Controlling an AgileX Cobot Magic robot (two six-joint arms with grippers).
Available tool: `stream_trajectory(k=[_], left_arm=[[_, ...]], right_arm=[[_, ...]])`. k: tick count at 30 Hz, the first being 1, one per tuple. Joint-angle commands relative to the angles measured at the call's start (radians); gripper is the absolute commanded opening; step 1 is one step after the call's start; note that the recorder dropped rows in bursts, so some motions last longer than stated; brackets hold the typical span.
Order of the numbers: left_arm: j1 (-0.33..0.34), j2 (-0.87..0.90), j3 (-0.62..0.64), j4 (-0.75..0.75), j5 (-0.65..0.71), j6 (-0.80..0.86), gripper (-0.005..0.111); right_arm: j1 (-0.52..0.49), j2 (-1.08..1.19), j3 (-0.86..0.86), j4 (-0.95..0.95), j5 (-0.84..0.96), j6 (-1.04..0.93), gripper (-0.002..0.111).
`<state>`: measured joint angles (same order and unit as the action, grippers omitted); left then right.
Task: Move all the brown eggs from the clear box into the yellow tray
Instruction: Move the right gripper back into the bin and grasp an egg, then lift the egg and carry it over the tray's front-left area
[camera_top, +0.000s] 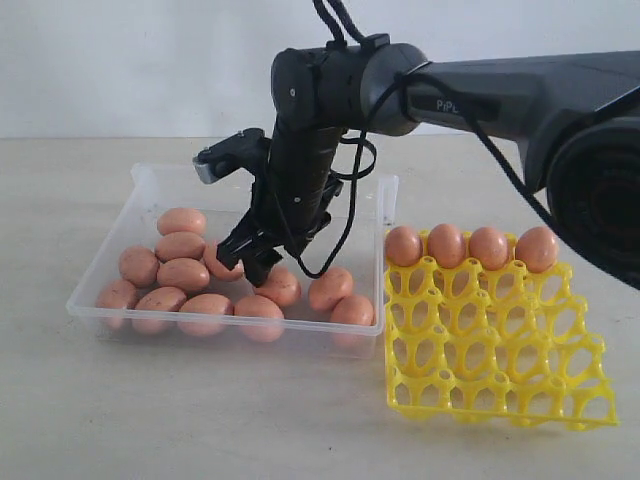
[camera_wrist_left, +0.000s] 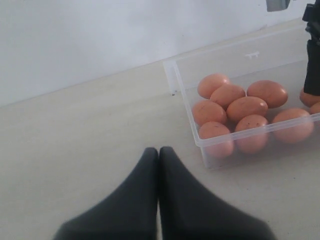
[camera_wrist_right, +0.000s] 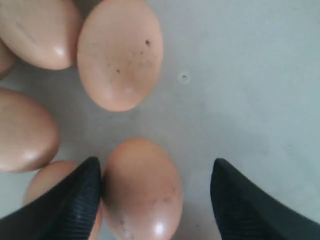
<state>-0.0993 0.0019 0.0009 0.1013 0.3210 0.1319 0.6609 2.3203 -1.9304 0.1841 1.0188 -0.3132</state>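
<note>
Jaws spread, the right pincer (camera_top: 250, 262) straddles one brown egg (camera_wrist_right: 142, 187) inside the clear box (camera_top: 180, 185), seemingly lined up to lift it toward the yellow tray (camera_top: 500, 370), whose back row holds four eggs (camera_top: 446, 245). The left pincer (camera_wrist_left: 159, 152), pressed together, idles over the tabletop (camera_wrist_left: 75, 150) beside the box.

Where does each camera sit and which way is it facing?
Exterior: off the arms, raised, looking down at the clear plastic box and yellow lattice tray; right arm reaches in.
Left wrist: behind the shut left gripper, facing across the table to the box.
Right wrist: looking down into the box, open right gripper straddling one brown egg.
Exterior and left wrist share the box's eggs.
</note>
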Motion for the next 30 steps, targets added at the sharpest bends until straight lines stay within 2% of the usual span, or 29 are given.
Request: stream_trajectory(k=[1,6,7,8,9,11,15,19,21,22,25,28,30], left_arm=[[-0.003,-0.002,-0.001,-0.008,-0.007,0.000,-0.004],[-0.003,-0.002,-0.001,-0.008,-0.007,0.000,-0.004],[-0.003,-0.002,-0.001,-0.008,-0.007,0.000,-0.004],[-0.003,-0.002,-0.001,-0.008,-0.007,0.000,-0.004],[-0.003,-0.002,-0.001,-0.008,-0.007,0.000,-0.004],[-0.003,-0.002,-0.001,-0.008,-0.007,0.000,-0.004],[-0.003,-0.002,-0.001,-0.008,-0.007,0.000,-0.004],[-0.003,-0.002,-0.001,-0.008,-0.007,0.000,-0.004],[-0.003,-0.002,-0.001,-0.008,-0.007,0.000,-0.004],[-0.003,-0.002,-0.001,-0.008,-0.007,0.000,-0.004],[-0.003,-0.002,-0.001,-0.008,-0.007,0.000,-0.004],[-0.003,-0.002,-0.001,-0.008,-0.007,0.000,-0.004],[-0.003,-0.002,-0.001,-0.008,-0.007,0.000,-0.004]], right_arm=[[0.000,0.035,-0.007,-0.006,0.001,-0.002,0.059],[-0.001,0.063,-0.007,-0.009,0.003,0.027,0.059],[-0.001,0.070,-0.007,-0.009,0.003,0.029,0.055],[-0.001,0.070,-0.007,-0.009,0.001,0.041,0.049],[-0.001,0.070,-0.007,-0.018,0.001,0.054,0.029],[-0.001,0.064,-0.007,-0.032,0.009,0.057,0.001],[-0.001,-0.006,-0.007,-0.043,-0.001,0.057,0.000],[-0.001,-0.145,-0.005,-0.027,-0.093,0.207,0.000],[0.012,-0.251,0.090,0.068,-0.255,0.203,0.000],[0.036,-0.336,0.227,0.092,-0.438,0.159,0.000],[0.080,-0.506,0.537,0.104,-0.842,0.154,0.000],[0.096,-0.665,0.864,0.143,-1.198,0.164,0.000],[0.084,-0.752,1.053,0.143,-1.373,0.204,0.000]])
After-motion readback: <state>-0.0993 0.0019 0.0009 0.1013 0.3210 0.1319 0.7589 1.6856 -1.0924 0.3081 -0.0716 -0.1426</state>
